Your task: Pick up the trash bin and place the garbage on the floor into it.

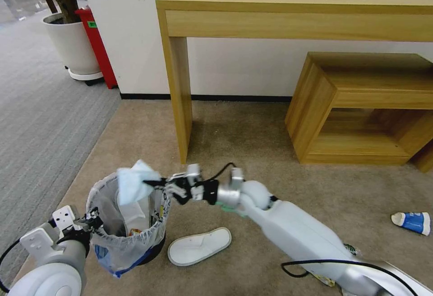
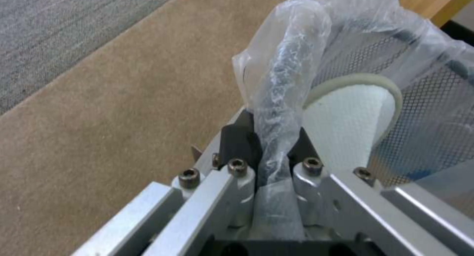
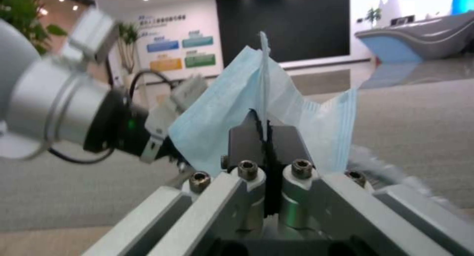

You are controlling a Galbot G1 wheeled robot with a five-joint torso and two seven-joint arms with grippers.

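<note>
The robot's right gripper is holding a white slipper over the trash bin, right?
Not quite. The right gripper holds a light blue mask over the trash bin, as the right wrist view shows. One white slipper lies on the floor beside the bin.

bin mouth (image 1: pixel 127 206): mask (image 1: pixel 134 183) overhead, slipper (image 1: pixel 135 215) inside | carpet (image 1: pixel 252 152) beyond: open

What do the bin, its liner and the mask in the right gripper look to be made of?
Bin: black perforated mesh, probably metal; fine holes show in the left wrist view. Liner: thin translucent plastic film, crinkled and glossy; the left gripper pinches it at the rim. Mask: light blue pleated sheet, likely nonwoven fabric, matte, clamped in the right gripper over the bin.
</note>
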